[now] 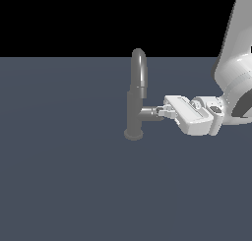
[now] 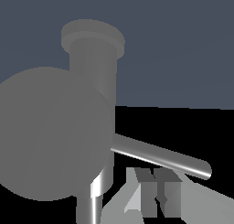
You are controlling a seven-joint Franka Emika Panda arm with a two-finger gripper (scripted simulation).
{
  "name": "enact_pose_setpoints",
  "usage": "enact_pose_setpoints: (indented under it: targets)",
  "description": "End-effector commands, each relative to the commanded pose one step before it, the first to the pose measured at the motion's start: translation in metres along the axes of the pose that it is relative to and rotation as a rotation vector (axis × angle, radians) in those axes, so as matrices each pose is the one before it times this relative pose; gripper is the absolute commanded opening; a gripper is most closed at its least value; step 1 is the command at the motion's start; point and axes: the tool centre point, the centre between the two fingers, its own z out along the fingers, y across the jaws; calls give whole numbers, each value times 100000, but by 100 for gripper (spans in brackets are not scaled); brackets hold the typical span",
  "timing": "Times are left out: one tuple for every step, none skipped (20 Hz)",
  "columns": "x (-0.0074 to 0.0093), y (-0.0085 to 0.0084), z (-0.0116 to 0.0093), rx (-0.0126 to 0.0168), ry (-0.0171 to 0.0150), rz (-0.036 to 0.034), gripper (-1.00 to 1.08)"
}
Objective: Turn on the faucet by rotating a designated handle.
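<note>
Faucet (image 1: pixel 136 105) stands mid-floor. Your gripper (image 1: pixel 166 112) sits at its side stub's tip so the fingers (image 2: pixel 160 195) can push the handle (image 2: pixel 160 157). Fingers look nearly together; can't tell if anything's pinched.

In ext. view the hand (image 1: pixel 164 110) covers the handle at the faucet (image 1: pixel 136 100) stub end, arm cut off at right edge; in wrist view, can't tell whether fingers (image 2: pixel 163 193) touch handle (image 2: pixel 160 157).
</note>
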Motion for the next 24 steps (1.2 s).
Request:
enact_pose_setpoints:
  targets:
    - [2812,1224,-113,582,-80,2862,-100]
    - [638,233,-14,4,-53,233,-100]
    - [630,231,-14,4,-51,223,-100]
    - [632,226,-15,6,-52,233,-100]
    - [0,0,0,0,0,0,-100]
    - [-2318,-1112,159,-737,-166,-3611,-100]
    - [394,-107,-9,42,7,203,-100]
    - [392,-106,-9,42,7,203,-100]
    - [390,-106,-9,42,7,203,-100]
    - [388,-105,-9,42,7,203,-100]
    - [386,-105,-9,42,7,203,-100]
    - [378,-103,-8,39,7,191,-100]
    - [381,-103,-10,41,7,203,-100]
    - [373,-102,-9,39,7,191,-100]
    - [371,-102,-9,39,7,191,-100]
    - [375,-102,-10,41,8,203,-100]
    - [366,-100,-9,39,8,191,-100]
    - [358,-99,-8,36,7,179,-100]
    - [362,-99,-10,39,8,191,-100]
    - [359,-98,-10,38,8,191,-100]
    - [351,-97,-9,36,8,179,-100]
    - [358,-97,-11,39,9,197,-100]
    - [345,-96,-10,35,9,179,-100]
    - [346,-96,-11,36,10,185,-100]
